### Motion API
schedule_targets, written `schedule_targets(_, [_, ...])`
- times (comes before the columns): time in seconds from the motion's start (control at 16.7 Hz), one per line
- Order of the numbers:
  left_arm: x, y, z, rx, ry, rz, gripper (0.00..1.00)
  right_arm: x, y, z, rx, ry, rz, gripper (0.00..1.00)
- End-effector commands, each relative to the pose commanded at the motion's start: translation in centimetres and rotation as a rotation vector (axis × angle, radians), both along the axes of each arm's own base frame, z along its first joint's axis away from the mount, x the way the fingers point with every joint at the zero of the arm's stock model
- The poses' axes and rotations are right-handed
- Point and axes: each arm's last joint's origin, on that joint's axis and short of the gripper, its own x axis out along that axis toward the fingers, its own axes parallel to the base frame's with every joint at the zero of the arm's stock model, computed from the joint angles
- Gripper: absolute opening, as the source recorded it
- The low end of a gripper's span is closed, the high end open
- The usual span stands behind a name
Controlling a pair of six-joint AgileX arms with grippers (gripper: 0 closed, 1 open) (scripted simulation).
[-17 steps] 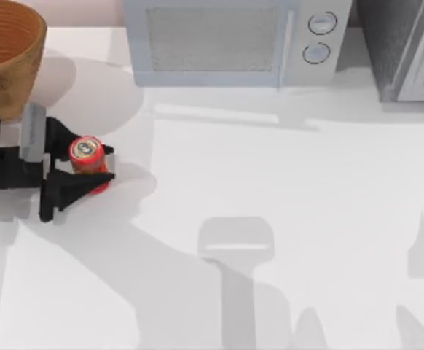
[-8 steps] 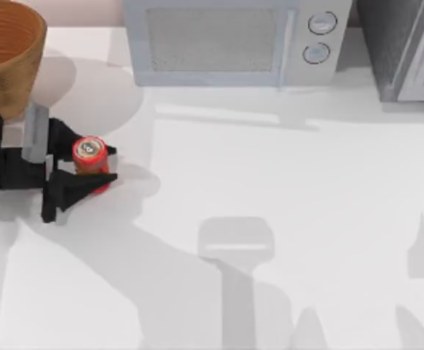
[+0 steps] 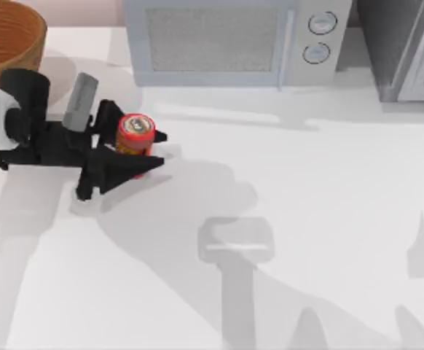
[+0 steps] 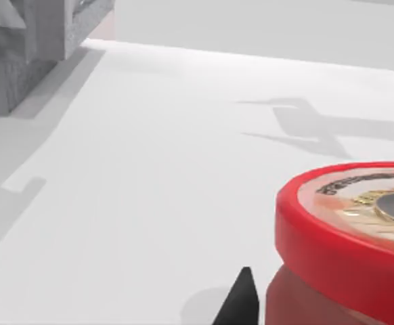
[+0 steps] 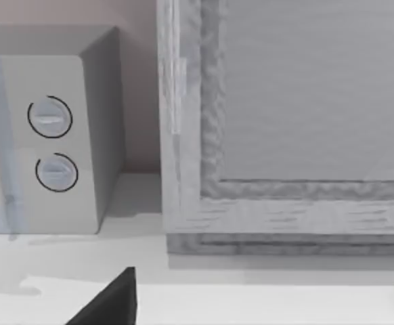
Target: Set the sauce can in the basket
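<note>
Toward the left side of the white counter [image 3: 285, 219], our left tool [image 3: 140, 151] holds the small red cylindrical sauce can [image 3: 135, 135] with its yellow-orange label band, the black fingers [image 3: 117, 169] closed against the can's sides. We carry the can upright, its silver-grey top facing up, and its shadow falls on the counter to the right of it. Up close in the left wrist view, the can's red rim [image 4: 346, 244] sits beside one black fingertip [image 4: 241, 301]. At the far left corner stands the large round woven wicker basket [image 3: 8, 36], tan-brown with a ribbed orange inside, near the can but apart from it. A pale grey microwave oven [image 3: 234, 40] lines the back edge. We cannot tell whether our right tool [image 5: 112, 301] is wide or narrow.
</note>
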Motion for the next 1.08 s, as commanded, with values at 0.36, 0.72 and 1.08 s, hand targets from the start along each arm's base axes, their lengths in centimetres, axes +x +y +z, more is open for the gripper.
schedule_targets(0.36, [5.5, 9.8, 10.6, 0.020, -0.048, 0.282, 0.00, 0.0, 0.0, 0.0, 0.000, 0.000, 0.000, 1.00])
schedule_targets(0.72, [4.7, 26.1, 17.2, 0.083, -0.090, 0.737, 0.00, 0.0, 0.0, 0.0, 0.000, 0.000, 0.000, 1.00])
schedule_targets(1.08, [4.2, 28.1, 17.9, 0.095, -0.091, 0.801, 0.00, 0.0, 0.0, 0.0, 0.000, 0.000, 0.000, 1.00])
